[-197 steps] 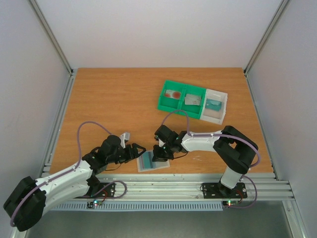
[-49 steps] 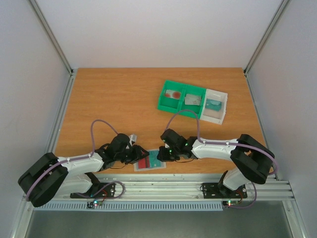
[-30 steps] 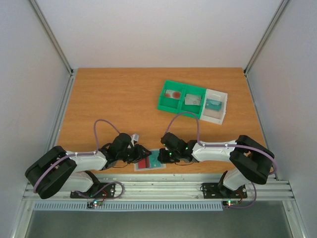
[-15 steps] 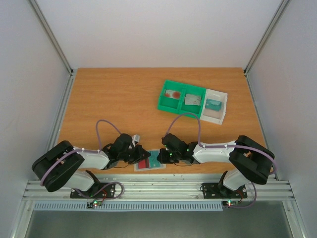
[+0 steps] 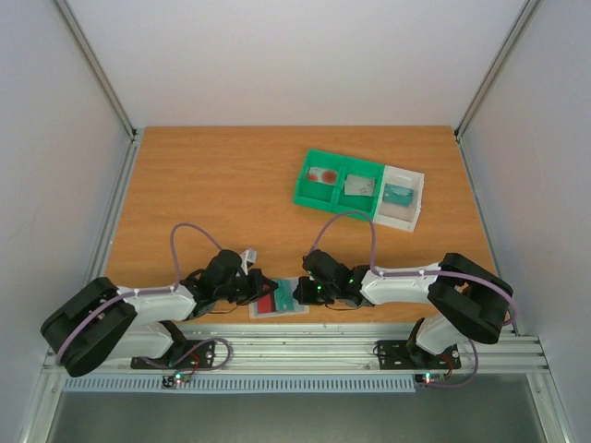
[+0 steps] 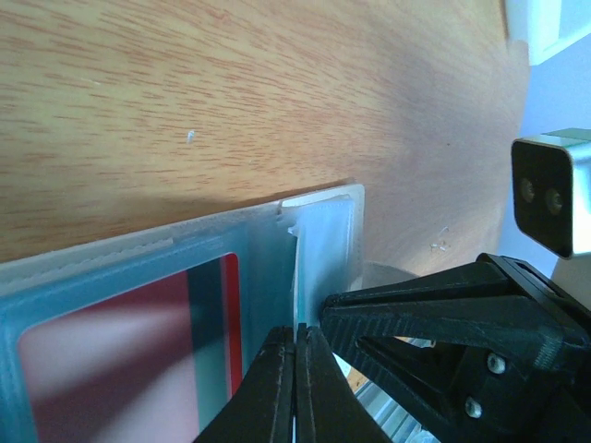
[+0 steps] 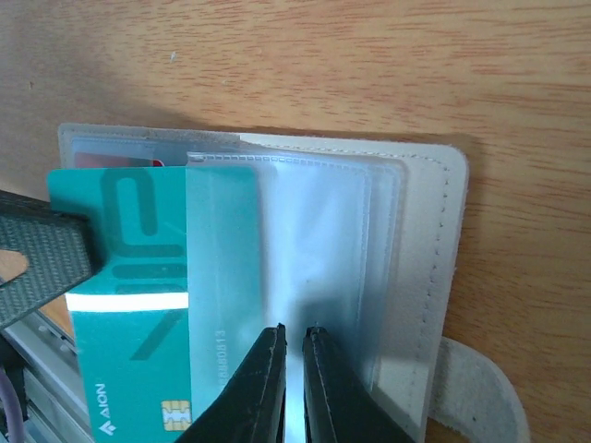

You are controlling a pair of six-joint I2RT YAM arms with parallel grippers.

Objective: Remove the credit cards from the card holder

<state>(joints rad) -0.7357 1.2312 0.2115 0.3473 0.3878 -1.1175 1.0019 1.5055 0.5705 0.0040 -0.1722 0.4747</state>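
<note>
Down at the near edge of the table (image 5: 212,185), the card holder (image 5: 286,312) lies flat between the two arms. It hasn't budged in the last second or so. What has moved is the left arm: its elbow has swung back out to the side while its tip stayed on the holder. A few seconds back the holder already lay open under the right arm, with the left one only nearby. It is still spread open, now with a red card (image 6: 111,346) showing in one half and a teal card (image 7: 120,305) poking partway out of a clear pocket toward the left side. The left gripper (image 6: 295,343) has its fingers pressed right together on a thin clear edge of the holder; whether a card is caught in that pinch too, I can't tell. The right gripper (image 7: 294,369) is closed down to a sliver on the clear leaf beside the teal card, pinning that half. To my eye the fiddly part is done: the holder is open and held from both sides, and the teal card looks loose enough to draw out next. No card is fully free of the holder yet. The green bin (image 5: 332,209) and white tray (image 5: 399,222) sit well back, with card-like things in them as before.
</note>
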